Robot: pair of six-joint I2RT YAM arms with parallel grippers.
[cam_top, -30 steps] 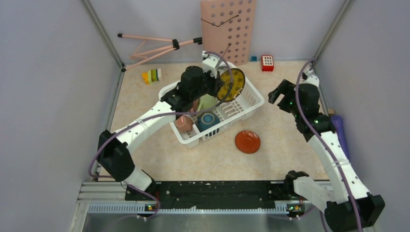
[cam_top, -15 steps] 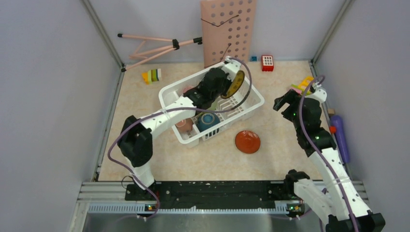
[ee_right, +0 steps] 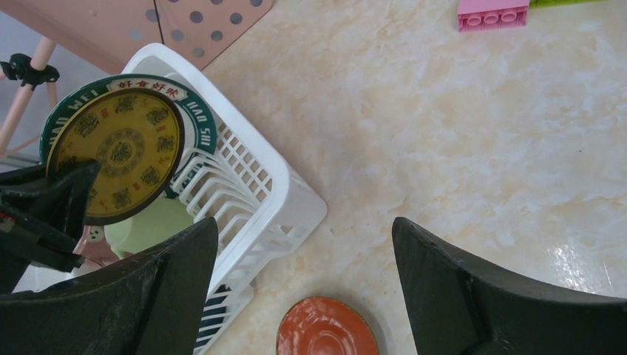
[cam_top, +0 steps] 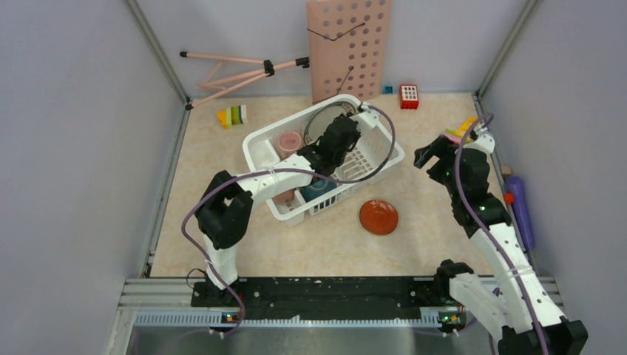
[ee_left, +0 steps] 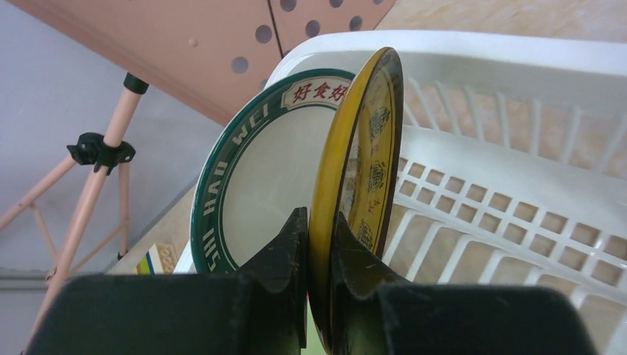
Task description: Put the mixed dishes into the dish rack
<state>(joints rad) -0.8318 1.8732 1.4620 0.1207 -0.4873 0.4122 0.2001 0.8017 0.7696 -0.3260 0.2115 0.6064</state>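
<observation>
Over the rack's far end: my left gripper (ee_left: pixel 319 222) is clenched on the yellow plate (ee_left: pixel 366 148), one finger on each face, pinching it near the rim
Yellow plate: upright on edge inside the dish rack (ee_left: pixel 517 66), patterned face turned toward my right arm; whether its bottom edge sits between the dividers is hidden from me
Teal-rimmed plate (ee_left: pixel 259 170): upright just behind the yellow one at the rack's far end, near the pink perforated board (cam_top: pixel 349 44); I cannot tell whether the two plates touch
Rack: white and slotted, set at an angle near the middle of the table (cam_top: pixel 222 192)
Also in the rack: a pink cup (cam_top: pixel 288 140) toward the far left, a light green mug (ee_right: pixel 151 222) below the yellow plate, and a blue bowl (cam_top: pixel 318 186) at the near side, partly under my left arm
Right gripper (ee_right: pixel 303 229): released, jaws spread wide with nothing between them, hovering above the table to the right of the rack
Orange plate (cam_top: pixel 378 217): flat on the table, near the rack's near right side but apart from it
Back wall: a pink tripod (cam_top: pixel 236 70) lying left of the board
Edges: striped toy blocks (cam_top: pixel 233 116) far left, a red block (cam_top: pixel 409 94) at the back, a purple cylinder (cam_top: pixel 517 207) by the right wall
</observation>
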